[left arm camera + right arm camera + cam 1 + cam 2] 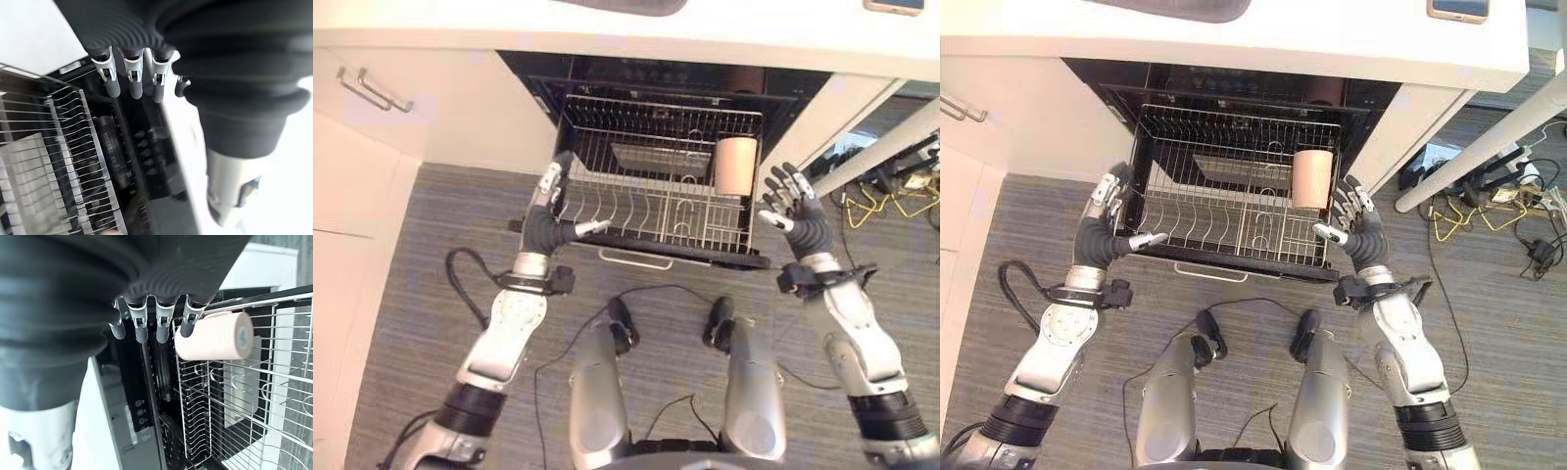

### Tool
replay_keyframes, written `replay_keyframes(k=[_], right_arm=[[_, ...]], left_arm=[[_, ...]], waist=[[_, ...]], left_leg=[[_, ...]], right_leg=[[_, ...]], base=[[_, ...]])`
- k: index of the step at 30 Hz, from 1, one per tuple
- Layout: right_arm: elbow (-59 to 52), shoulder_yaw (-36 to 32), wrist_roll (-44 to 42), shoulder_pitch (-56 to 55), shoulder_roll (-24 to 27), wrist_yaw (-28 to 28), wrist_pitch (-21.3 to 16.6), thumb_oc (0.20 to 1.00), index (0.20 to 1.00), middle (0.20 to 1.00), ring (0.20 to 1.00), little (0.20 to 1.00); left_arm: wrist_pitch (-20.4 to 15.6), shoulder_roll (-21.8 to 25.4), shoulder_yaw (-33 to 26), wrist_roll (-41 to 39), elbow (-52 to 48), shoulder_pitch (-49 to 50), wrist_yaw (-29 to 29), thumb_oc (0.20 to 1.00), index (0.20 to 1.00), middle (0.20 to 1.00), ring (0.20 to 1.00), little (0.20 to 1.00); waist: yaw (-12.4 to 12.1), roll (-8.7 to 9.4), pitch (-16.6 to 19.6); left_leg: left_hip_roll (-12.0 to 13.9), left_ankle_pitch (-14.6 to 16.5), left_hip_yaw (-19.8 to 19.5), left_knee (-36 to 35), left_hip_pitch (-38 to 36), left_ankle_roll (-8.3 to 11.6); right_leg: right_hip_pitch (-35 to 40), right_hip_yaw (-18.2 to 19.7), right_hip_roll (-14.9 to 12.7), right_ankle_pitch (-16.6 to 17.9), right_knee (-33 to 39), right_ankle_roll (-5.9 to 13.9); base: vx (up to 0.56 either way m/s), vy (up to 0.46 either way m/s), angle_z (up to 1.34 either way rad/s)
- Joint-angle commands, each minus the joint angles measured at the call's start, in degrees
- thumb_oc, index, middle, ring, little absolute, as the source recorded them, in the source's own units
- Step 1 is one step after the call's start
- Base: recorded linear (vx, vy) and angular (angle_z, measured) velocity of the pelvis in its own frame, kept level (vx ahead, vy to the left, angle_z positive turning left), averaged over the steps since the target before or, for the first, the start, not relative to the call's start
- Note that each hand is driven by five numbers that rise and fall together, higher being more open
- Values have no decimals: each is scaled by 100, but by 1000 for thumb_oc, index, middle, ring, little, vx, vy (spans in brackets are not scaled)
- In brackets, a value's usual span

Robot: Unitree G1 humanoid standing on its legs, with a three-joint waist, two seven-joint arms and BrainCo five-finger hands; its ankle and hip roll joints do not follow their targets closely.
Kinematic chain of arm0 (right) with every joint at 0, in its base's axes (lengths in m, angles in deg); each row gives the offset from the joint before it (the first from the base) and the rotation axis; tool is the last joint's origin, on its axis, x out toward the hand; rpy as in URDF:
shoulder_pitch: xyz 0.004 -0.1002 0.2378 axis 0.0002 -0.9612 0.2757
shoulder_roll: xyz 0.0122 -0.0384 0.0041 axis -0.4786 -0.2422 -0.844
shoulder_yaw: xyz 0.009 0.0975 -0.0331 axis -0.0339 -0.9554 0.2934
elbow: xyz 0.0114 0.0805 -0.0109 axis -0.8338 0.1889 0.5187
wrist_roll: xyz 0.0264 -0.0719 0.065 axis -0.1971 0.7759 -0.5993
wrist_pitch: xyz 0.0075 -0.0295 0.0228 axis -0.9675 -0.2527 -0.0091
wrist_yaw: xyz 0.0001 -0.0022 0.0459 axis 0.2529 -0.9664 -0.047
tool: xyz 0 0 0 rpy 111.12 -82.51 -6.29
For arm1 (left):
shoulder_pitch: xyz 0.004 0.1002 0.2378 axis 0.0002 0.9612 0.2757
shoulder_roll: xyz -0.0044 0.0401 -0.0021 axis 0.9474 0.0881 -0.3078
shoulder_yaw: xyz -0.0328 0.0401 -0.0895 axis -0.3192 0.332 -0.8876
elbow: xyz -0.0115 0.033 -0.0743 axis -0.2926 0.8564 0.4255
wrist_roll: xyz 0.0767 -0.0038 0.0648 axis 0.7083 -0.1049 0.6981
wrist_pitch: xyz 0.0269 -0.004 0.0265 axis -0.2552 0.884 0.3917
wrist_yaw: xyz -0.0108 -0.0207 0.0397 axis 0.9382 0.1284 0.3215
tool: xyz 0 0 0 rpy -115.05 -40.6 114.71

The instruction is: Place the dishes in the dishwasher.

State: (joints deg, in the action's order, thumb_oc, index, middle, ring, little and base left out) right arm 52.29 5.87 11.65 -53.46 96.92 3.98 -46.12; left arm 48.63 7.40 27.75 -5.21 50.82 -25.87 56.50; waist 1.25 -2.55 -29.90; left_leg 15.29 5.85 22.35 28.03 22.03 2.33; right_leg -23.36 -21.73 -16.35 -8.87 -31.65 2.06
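Observation:
The dishwasher's wire rack is pulled out over the open door. A pale pink cup lies on its side in the rack's right rear part; it also appears in the right wrist view as the pink cup. My left hand is at the rack's left edge, fingers straight, thumb pointing inward over the rack's front corner. My right hand is just outside the rack's right edge, fingers spread and straight. Neither hand holds anything.
A white counter runs above the dishwasher, with cabinet doors and a handle to the left. A white table leg and tangled cables lie on the floor to the right. Grey carpet is underfoot.

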Motion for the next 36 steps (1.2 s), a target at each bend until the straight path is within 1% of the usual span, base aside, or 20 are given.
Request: replay_keyframes(k=[1, 5, 7, 9, 12, 13, 16, 17, 19, 20, 22, 25, 26, 27, 28, 29, 30, 31, 33, 36], right_arm=[[-232, -332, -100, 253, 90, 565, -488, 1000, 1000, 1000, 1000, 1000], [-552, -347, 230, -114, 126, 997, -494, 1000, 1000, 1000, 1000, 1000], [-660, -382, 247, -276, 184, 1112, -663, 1000, 1000, 1000, 1000, 1000], [-726, -496, 234, -379, 175, 1101, -845, 1000, 1000, 1000, 1000, 1000], [-841, -675, 285, -590, 75, 1022, -1057, 1000, 1000, 1000, 1000, 1000], [-892, -730, 355, -685, -22, 974, -1151, 1000, 1000, 1000, 1000, 1000], [-1057, -861, 379, -870, -146, 952, -1214, 1000, 1000, 1000, 1000, 1000], [-1106, -932, 404, -894, -162, 947, -1227, 1000, 1000, 1000, 1000, 1000], [-1135, -1026, 348, -919, -108, 913, -1244, 1000, 1000, 1000, 1000, 1000], [-1118, -1074, 294, -922, -60, 901, -1275, 1000, 1000, 1000, 1000, 1000], [-1028, -1187, 144, -897, 69, 822, -1394, 1000, 1000, 1000, 1000, 1000], [-1008, -1221, 150, -815, 198, 791, -1390, 1000, 1000, 1000, 1000, 1000], [-1074, -1208, 180, -834, 206, 771, -1382, 1000, 1000, 1000, 1000, 1000], [-1147, -1325, 193, -945, 276, 759, -1451, 1000, 1000, 1000, 1000, 1000], [-1154, -1382, 160, -970, 303, 755, -1456, 1000, 1000, 1000, 1000, 1000], [-1109, -1478, 190, -934, 352, 708, -1447, 1000, 1000, 1000, 1000, 1000], [-1056, -1529, 231, -850, 422, 629, -1417, 1000, 1000, 1000, 1000, 1000], [-986, -1528, 229, -691, 499, 573, -1373, 1000, 1000, 1000, 1000, 1000], [-942, -1478, 291, -573, 503, 613, -1372, 1000, 1000, 1000, 1000, 1000], [-881, -1486, 326, -580, 632, 696, -1348, 1000, 1000, 1000, 1000, 1000]], left_arm=[[-814, 299, -170, -204, -645, 174, 233, 1000, 1000, 1000, 1000, 1000], [-1343, 191, -414, -776, -948, 374, 751, 1000, 1000, 1000, 1000, 1000], [-1510, 120, -470, -767, -1027, 407, 909, 1000, 1000, 1000, 1000, 1000], [-1484, 128, -480, -808, -1078, 347, 989, 1000, 1000, 1000, 1000, 1000], [-1443, 0, -528, -1351, -1126, 356, 1372, 1000, 1000, 1000, 1000, 1000], [-1409, -87, -526, -1486, -1105, 381, 1466, 1000, 1000, 1000, 1000, 1000], [-1399, -176, -595, -1667, -1098, 489, 1610, 1000, 1000, 1000, 1000, 1000], [-1377, -199, -673, -1816, -1105, 555, 1707, 1000, 1000, 1000, 1000, 1000], [-1363, -193, -734, -1942, -1074, 570, 1775, 1000, 1000, 1000, 1000, 1000], [-1361, -169, -743, -1991, -1032, 542, 1788, 1000, 1000, 1000, 1000, 1000], [-1262, -85, -715, -2108, -956, 438, 1756, 1000, 1000, 1000, 1000, 1000], [-1197, -145, -797, -2098, -935, 498, 1771, 1000, 1000, 1000, 1000, 1000], [-1182, -189, -874, -2097, -960, 615, 1799, 1000, 1000, 1000, 1000, 1000], [-1136, -116, -1020, -2032, -1002, 756, 1835, 1000, 1000, 1000, 1000, 1000], [-1115, -87, -1048, -2066, -1015, 775, 1836, 1000, 1000, 1000, 1000, 1000], [-1095, -73, -1095, -2185, -1027, 785, 1865, 1000, 1000, 1000, 1000, 1000], [-1114, -104, -1123, -2299, -1034, 819, 1926, 1000, 1000, 1000, 1000, 1000], [-1169, -183, -1144, -2342, -1037, 888, 1960, 1000, 1000, 1000, 1000, 1000], [-1250, -252, -1145, -2381, -1025, 922, 1931, 1000, 1000, 1000, 1000, 1000], [-1170, -341, -1102, -2521, -1004, 909, 1894, 1000, 1000, 1000, 1000, 1000]], waist=[[-18, -14, 70], [28, 61, 381], [37, 110, 655], [64, 125, 921], [103, 112, 1252], [120, 114, 1407], [107, 107, 1647], [60, 87, 1739], [68, 85, 1859], [109, 89, 1885], [151, 193, 1987], [70, 220, 2085], [42, 234, 2112], [91, 290, 2144], [114, 327, 2128], [88, 369, 2064], [21, 348, 2011], [-5, 321, 1983], [-9, 321, 1983], [52, 339, 2124]], left_leg=[[-123, -152, 12, -282, -401, 113], [-259, -83, 148, -713, -841, 79], [-469, -48, 221, -1220, -1239, 29], [-674, -130, 254, -1697, -1578, 10], [-927, -227, 235, -2210, -1908, -40], [-1025, -268, 191, -2513, -2068, -87], [-1083, -351, 236, -3046, -2404, -150], [-1053, -392, 315, -3216, -2537, -158], [-1046, -355, 260, -3273, -2623, -130], [-1032, -446, 342, -3260, -2577, -168], [-1136, -418, 253, -3240, -2570, -150], [-1112, -548, 237, -3175, -2508, 0], [-1135, -515, 256, -3063, -2460, 2], [-1142, -264, 411, -2541, -2321, 88], [-1075, -181, 511, -2229, -2190, 137], [-861, -410, 579, -1508, -1749, 270], [-757, -556, 337, -1159, -1468, 406], [-539, -496, 267, -1097, -1519, 385], [-318, -476, 211, -1129, -1699, 360], [119, -715, 42, -1464, -2125, 538]], right_leg=[[597, -137, -2, -368, 83, 176], [1070, -95, 96, -229, 652, 227], [1428, -80, 108, -47, 1167, 361], [1712, -84, 112, 140, 1589, 508], [1869, -54, 22, 379, 1779, 621], [1877, -17, -61, 567, 1757, 703], [1866, -178, -173, 780, 1563, 792], [1911, -402, -161, 717, 1480, 768], [2037, -460, 131, 293, 1410, 742], [2031, -492, 381, 244, 1440, 618], [2196, -403, 869, 104, 1817, 422], [2608, -354, 1091, 89, 2453, 287], [2725, -352, 1099, 123, 2612, 258], [2943, -338, 1022, 191, 2919, 251], [3022, -348, 992, 232, 3021, 225], [3090, -388, 984, 343, 3176, 102], [3145, -318, 1008, 341, 3230, 36], [3124, -316, 975, 320, 3184, -14], [3064, -316, 899, 320, 3111, -38], [2952, -265, 784, 420, 3095, 10]], base=[[37, 31, -2], [38, 97, -5], [64, 158, -5], [75, 198, 1], [70, 233, 11], [75, 244, 10], [32, 163, -2], [28, 130, -33], [-23, 61, -45], [-129, -51, -22], [-97, -163, -4], [-45, -278, 16], [36, -375, 3], [37, -321, -5], [-46, -288, -2], [-120, -142, 24], [-129, -42, 30], [-58, 93, 20], [-12, 218, -29], [91, 392, -27]])
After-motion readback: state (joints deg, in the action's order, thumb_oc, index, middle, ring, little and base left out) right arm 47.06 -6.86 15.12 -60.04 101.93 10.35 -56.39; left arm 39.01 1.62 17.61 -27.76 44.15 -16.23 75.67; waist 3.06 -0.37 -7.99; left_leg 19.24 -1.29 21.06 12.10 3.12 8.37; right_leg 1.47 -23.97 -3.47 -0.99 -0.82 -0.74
